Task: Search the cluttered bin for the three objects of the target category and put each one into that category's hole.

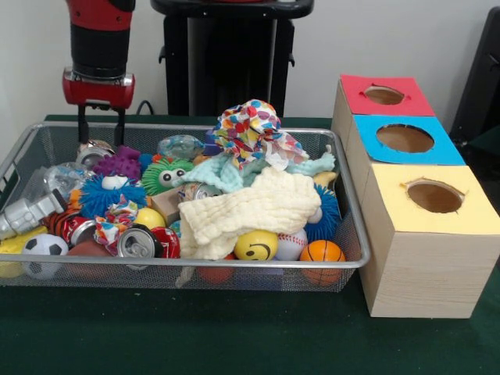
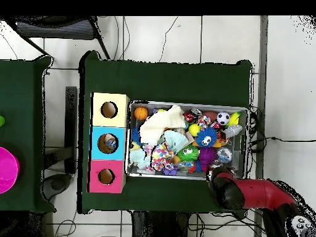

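Note:
My gripper [image 1: 101, 134] hangs open over the far left corner of the wire bin [image 1: 195, 264], its two black fingers [image 1: 82, 125] apart with nothing between them. Just below it lie a silver can [image 1: 92, 152] and a purple spiky toy [image 1: 119, 162]. The bin also holds a smiley ball [image 1: 255, 245], a baseball [image 1: 291, 244], a basketball [image 1: 322, 251], a soccer ball [image 1: 44, 246], crushed cans [image 1: 141, 242], a cream cloth [image 1: 250, 209] and a polka-dot cloth [image 1: 250, 125]. From overhead, the red arm [image 2: 247, 192] covers the gripper at the bin's corner [image 2: 213, 176].
Three wooden boxes stand beside the bin, with a red-topped hole [image 1: 383, 94], a blue-topped hole [image 1: 405, 138] and a yellow-topped hole [image 1: 434, 195]. Overhead, something lies inside the blue box's hole [image 2: 108, 143]. Green cloth [image 1: 234, 336] covers the table.

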You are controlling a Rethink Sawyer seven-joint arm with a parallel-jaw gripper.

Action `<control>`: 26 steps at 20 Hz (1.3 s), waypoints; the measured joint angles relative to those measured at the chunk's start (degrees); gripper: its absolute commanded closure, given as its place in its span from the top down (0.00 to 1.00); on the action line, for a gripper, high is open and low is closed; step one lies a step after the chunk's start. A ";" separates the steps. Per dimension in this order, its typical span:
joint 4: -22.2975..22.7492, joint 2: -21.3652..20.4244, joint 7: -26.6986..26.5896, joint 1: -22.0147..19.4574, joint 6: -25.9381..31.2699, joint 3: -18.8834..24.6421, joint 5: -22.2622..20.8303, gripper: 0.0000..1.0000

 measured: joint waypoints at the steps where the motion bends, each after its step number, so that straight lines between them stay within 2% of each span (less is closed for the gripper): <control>1: 0.00 -0.12 0.00 0.18 0.00 -0.28 0.21 1.00; 7: 0.01 -2.43 0.00 -0.10 0.00 -1.45 3.04 1.00; 15: 0.03 -6.44 0.00 -4.69 0.01 -1.31 10.09 1.00; 26: 0.09 -3.46 0.00 -10.68 -1.79 0.03 18.71 1.00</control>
